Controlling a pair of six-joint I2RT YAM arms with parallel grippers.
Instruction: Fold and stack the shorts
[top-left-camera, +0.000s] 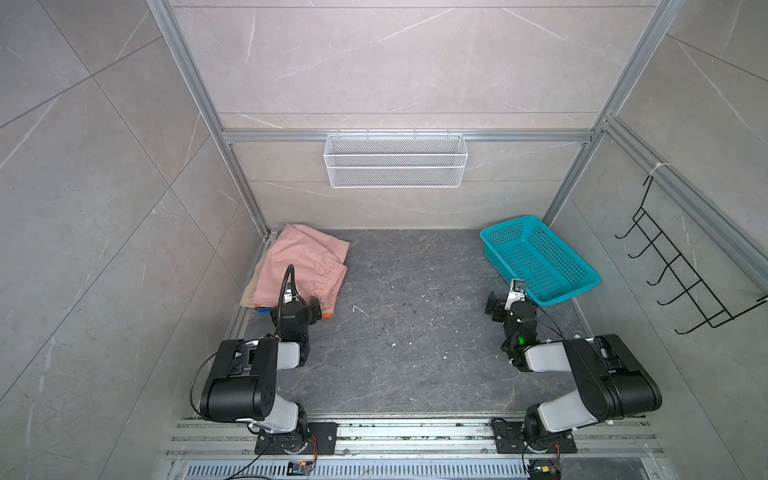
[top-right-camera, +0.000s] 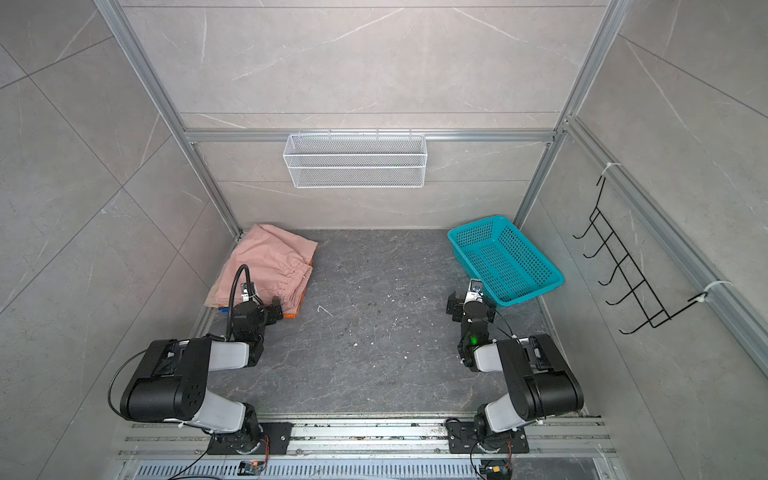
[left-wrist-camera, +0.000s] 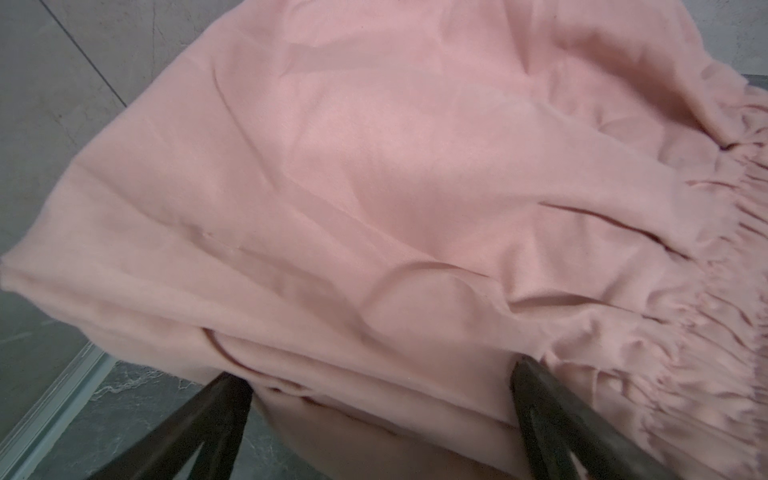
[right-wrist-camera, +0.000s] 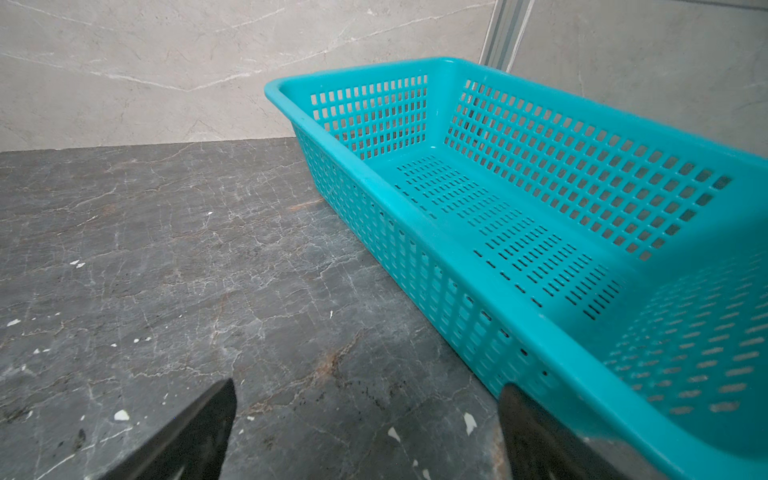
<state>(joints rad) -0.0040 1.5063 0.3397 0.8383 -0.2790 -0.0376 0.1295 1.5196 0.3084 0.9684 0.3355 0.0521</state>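
The dusty pink shorts (top-left-camera: 303, 257) (top-right-camera: 270, 257) lie folded on top of a pile at the far left corner of the dark table, their gathered waistband toward the middle. Under them a beige edge (top-left-camera: 249, 293) shows on the left. Blue and orange striped fabric (top-left-camera: 262, 308) peeks out at the near side. My left gripper (top-left-camera: 313, 307) (left-wrist-camera: 380, 374) is open at the pile's near edge, with pink folds (left-wrist-camera: 374, 187) lying between its wide fingers, ungripped. My right gripper (top-left-camera: 505, 297) (right-wrist-camera: 365, 386) is open and empty over bare table.
A teal perforated basket (top-left-camera: 484, 239) (right-wrist-camera: 374, 195) sits empty at the far right, one right fingertip (right-wrist-camera: 523, 415) close to its near corner. A white wire basket (top-left-camera: 395, 160) hangs on the back wall. A black hook rack (top-left-camera: 681, 266) is on the right wall.
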